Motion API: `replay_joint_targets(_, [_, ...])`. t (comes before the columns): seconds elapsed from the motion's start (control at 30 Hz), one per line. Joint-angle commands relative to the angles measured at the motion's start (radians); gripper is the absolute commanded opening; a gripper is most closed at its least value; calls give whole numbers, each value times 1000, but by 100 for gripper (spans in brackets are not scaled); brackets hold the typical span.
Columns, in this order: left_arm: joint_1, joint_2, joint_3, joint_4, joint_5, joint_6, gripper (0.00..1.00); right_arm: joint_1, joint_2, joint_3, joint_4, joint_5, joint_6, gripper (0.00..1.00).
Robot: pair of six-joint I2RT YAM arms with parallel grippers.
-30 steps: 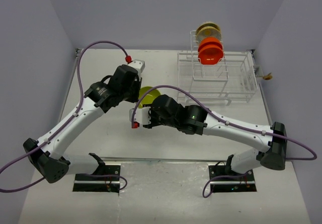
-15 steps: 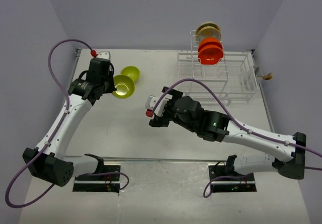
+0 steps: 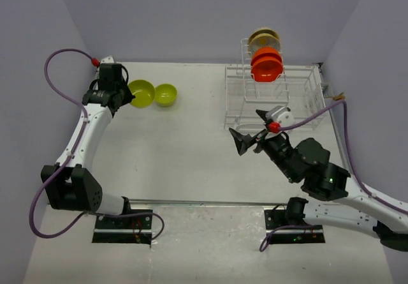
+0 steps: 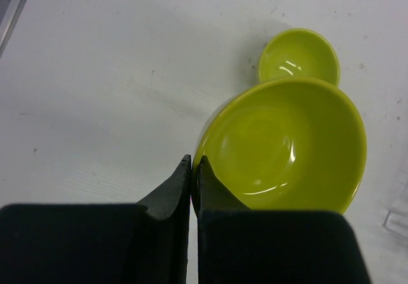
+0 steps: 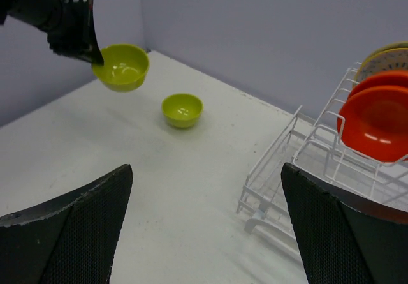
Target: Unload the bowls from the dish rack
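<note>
Pinching bowl (image 4: 287,143) rim, left claw (image 4: 193,164) near table (image 4: 95,73) edge

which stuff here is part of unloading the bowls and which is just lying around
Part of the job: dish rack; orange-red bowls and cream bowl standing in it; lime-green bowl on the table; second lime-green bowl pinched at its rim by the left claw; open right claw.
Just there: purple cables; small tan thing at the table's right edge, too small to identify.
</note>
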Motion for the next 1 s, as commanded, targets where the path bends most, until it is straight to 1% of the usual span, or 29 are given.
replay_joint_targets(0.0, [26,20,49,120,-22,-48,0,-4,-85,-62,41,80,93,99])
replay_joint_targets(0.03, [26,38,57,122,-40,-56,0,-4,-105,-74,39,82,97,99])
replay_joint_targets(0.07, [27,90,83,122,-44,-63,0,-2,-139,-87,38,91,100,99])
replay_joint_targets(0.13, [33,158,124,110,-19,-82,0,-4,-168,-117,36,92,106,99])
replay_joint_targets(0.17, [38,224,175,90,-2,-91,0,-7,-191,-131,37,80,107,99])
replay_joint_targets(0.23, [40,267,213,78,18,-103,0,-11,-208,-140,36,63,100,99])
replay_joint_targets(0.3, [41,292,214,125,19,-111,0,-14,-222,-150,27,53,94,99])
replay_joint_targets(0.4, [49,365,255,176,103,-116,0,-22,-231,-163,24,56,94,99])
replay_joint_targets(0.43, [49,420,301,188,149,-116,0,-25,-231,-167,25,50,97,99])
replay_joint_targets(0.53, [47,502,371,190,199,-129,0,-34,-212,-174,24,30,95,99])
replay_joint_targets(0.57, [43,551,414,190,211,-129,0,-37,-207,-177,24,28,90,99])
replay_joint_targets(0.67, [9,620,495,165,193,-106,0,-39,-195,-194,25,37,84,99])
replay_joint_targets(0.73, [-17,661,554,153,148,-90,0,-43,-187,-199,25,27,87,99])
replay_joint_targets(0.83, [-22,736,629,70,125,-77,0,-48,-161,-202,24,39,83,99])
replay_joint_targets(0.97, [-31,760,609,82,139,-65,0,-48,-126,-205,24,63,72,99])
